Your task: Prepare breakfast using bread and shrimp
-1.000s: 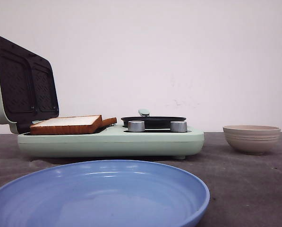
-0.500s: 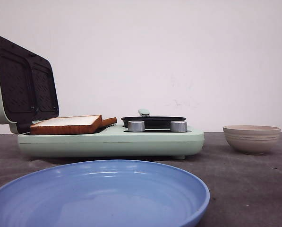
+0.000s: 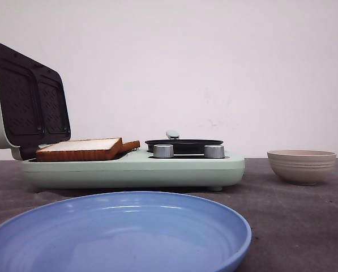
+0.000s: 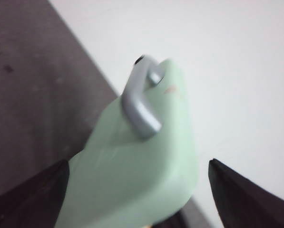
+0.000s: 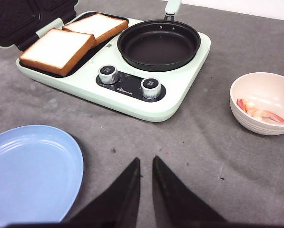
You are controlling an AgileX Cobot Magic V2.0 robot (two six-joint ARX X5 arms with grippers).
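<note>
Nearby: blue plate [image 5: 32, 173] | beige bowl [image 5: 261, 109] (holding shrimp [image 5: 260, 111]) | black pan [image 5: 158, 44]

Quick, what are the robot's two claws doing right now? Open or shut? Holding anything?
Left gripper: open, its fingers either side of the green lid, not squeezing it.
Right gripper: nearly shut, holding nothing.

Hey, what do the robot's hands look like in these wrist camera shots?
Both look black. The right hand shows two short, stepped fingers tapering to blunt tips. The left hand shows only two dark wedge-shaped tips, blurred, at the frame's corners. No cables or markings are visible.
</note>
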